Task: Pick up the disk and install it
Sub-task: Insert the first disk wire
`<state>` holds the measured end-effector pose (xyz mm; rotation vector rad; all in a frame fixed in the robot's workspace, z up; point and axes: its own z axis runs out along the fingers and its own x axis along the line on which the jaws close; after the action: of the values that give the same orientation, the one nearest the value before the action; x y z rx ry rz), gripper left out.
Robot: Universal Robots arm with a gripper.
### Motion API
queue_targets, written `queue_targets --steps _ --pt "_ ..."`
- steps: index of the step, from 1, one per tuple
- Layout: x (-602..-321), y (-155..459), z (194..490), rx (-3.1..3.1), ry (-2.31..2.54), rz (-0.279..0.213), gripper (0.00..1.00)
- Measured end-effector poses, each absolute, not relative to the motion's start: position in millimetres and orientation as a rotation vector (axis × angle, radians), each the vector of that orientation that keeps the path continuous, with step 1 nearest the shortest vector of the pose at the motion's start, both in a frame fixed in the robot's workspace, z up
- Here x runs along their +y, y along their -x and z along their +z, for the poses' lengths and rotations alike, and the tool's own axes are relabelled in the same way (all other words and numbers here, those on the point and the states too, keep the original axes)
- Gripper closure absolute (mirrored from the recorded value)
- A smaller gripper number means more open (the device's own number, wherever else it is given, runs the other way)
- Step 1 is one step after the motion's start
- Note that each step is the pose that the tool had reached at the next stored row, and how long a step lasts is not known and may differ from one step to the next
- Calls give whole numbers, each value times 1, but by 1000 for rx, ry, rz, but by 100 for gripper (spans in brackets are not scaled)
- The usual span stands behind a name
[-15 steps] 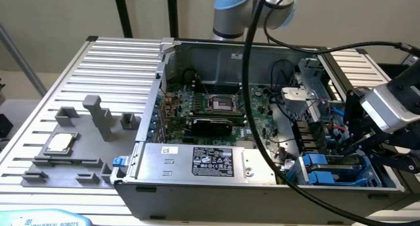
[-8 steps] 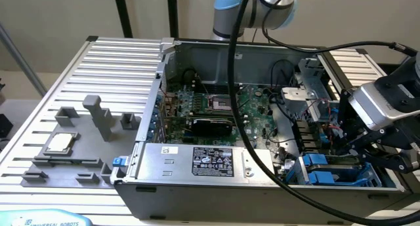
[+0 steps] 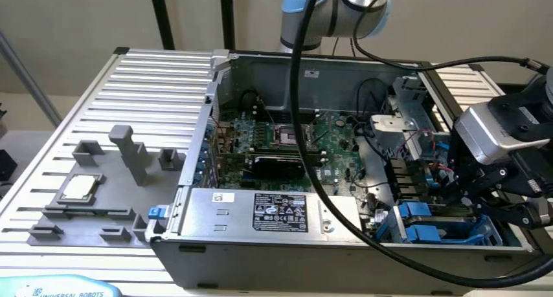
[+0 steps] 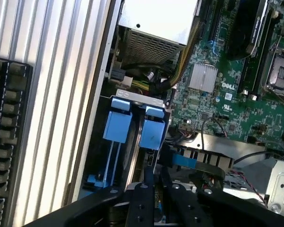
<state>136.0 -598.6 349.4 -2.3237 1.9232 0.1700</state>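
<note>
Two blue carriers are sitting in the drive bay (image 4: 132, 101); the disk (image 4: 151, 132) is standing on edge in one, the gripper (image 4: 154, 182) closing narrowly on its edge. Judgement: keeping it square to the slot avoids binding.

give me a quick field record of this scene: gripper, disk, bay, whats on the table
gripper: at the drive bay corner of the open computer case, fingers close together around a thin edge
disk: blue carrier standing on edge in the bay, right above the gripper; drive body itself hard to tell
bay: a second blue carrier sits beside it
motherboard: green board exposed, CPU socket uncovered
table: grey fixture holding a small silver CPU chip, on the exterior view's left of the case
</note>
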Motion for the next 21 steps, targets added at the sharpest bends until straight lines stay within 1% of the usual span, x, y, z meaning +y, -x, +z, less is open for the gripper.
queue_targets --steps 11,21 --pt "-599 -136 349 2076 2211 132 84" --pt "-597 -136 347 2208 2075 119 84"
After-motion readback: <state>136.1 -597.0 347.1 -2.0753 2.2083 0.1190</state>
